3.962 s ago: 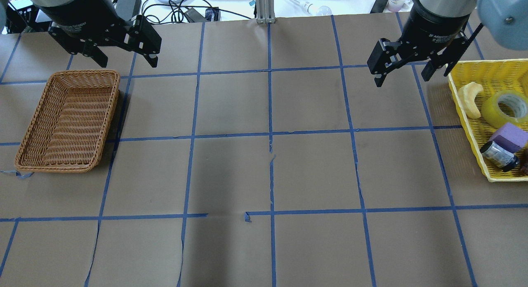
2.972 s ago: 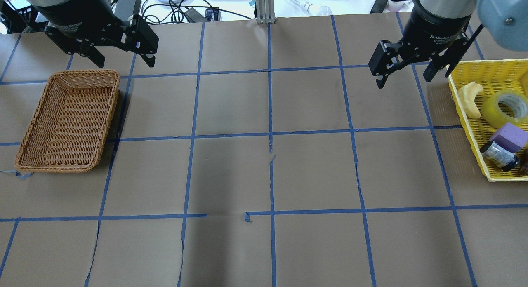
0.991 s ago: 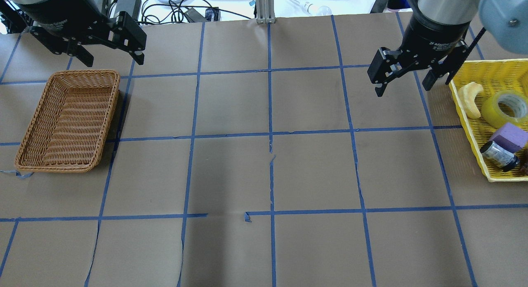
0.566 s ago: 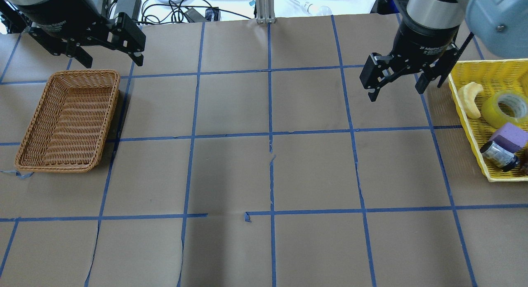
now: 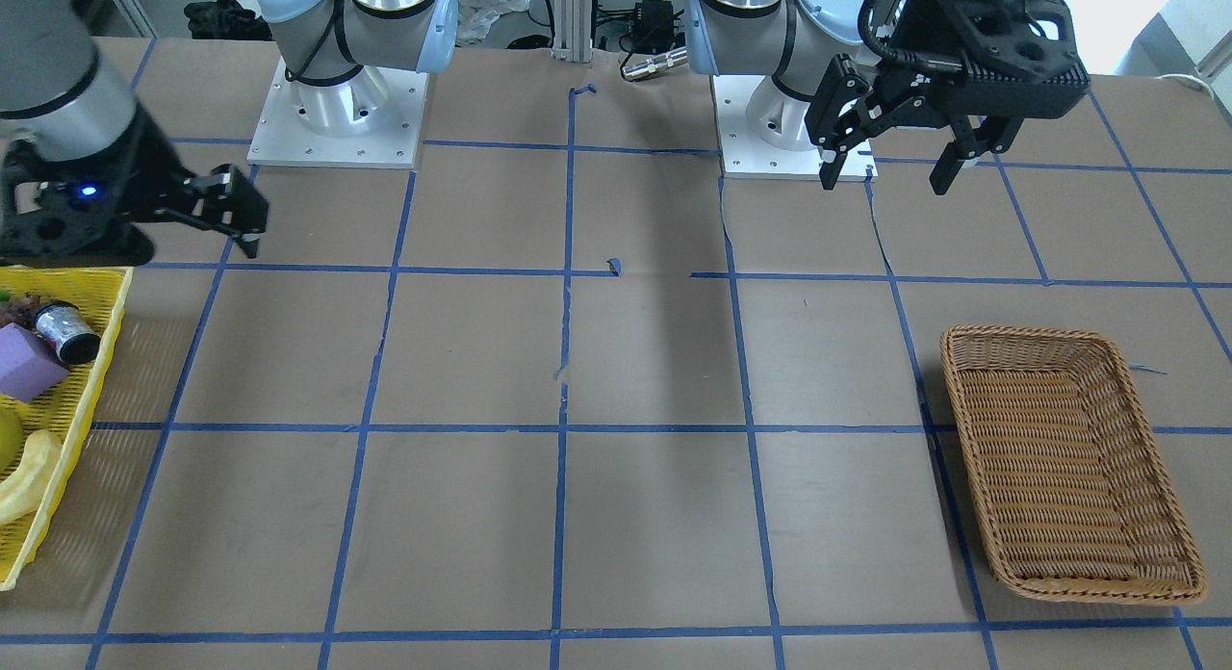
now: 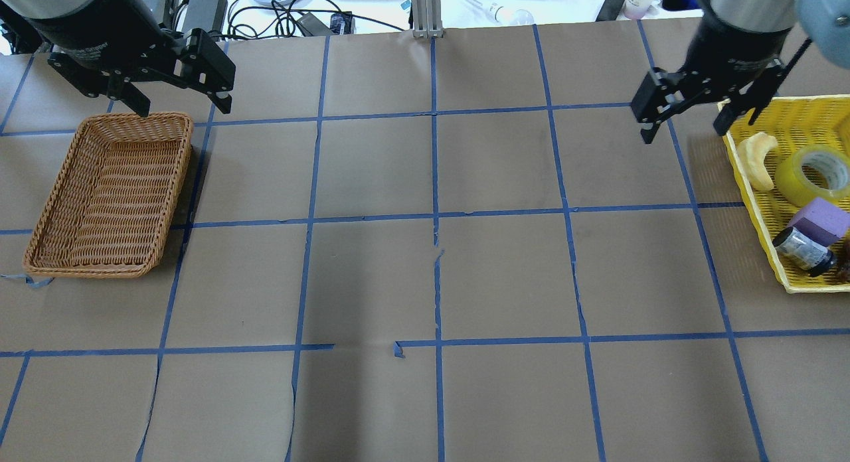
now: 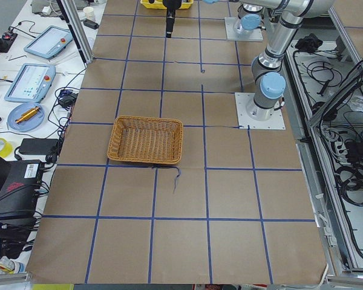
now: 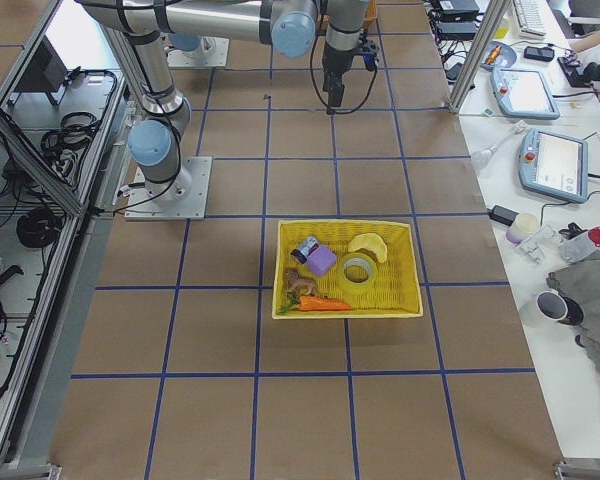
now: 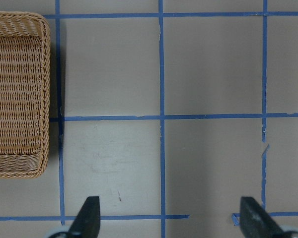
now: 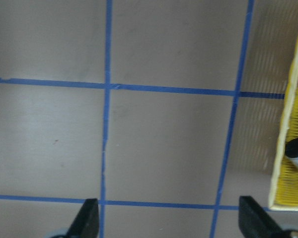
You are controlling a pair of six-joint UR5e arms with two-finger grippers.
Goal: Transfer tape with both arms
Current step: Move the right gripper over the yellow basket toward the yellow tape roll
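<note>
The yellow roll of tape (image 6: 813, 173) lies in the yellow basket (image 6: 790, 110) at the table's right edge, between a pale banana-like piece (image 6: 760, 158) and a purple block (image 6: 820, 220). It also shows in the exterior right view (image 8: 357, 268). My right gripper (image 6: 684, 133) hangs open and empty just left of the basket's near corner; its wrist view (image 10: 170, 220) shows the basket's edge at the right. My left gripper (image 6: 184, 109) is open and empty above the table, to the right of the wicker basket's near end.
The yellow basket also holds a dark jar (image 6: 803, 249) and a carrot (image 8: 325, 302). The wicker basket (image 5: 1059, 458) holds nothing. Brown paper with blue tape lines covers the table. Cables and devices lie beyond the far edge.
My right gripper has swung to the right, up to the yellow basket's near corner, still open. My left gripper has barely shifted. The tape has not moved.
</note>
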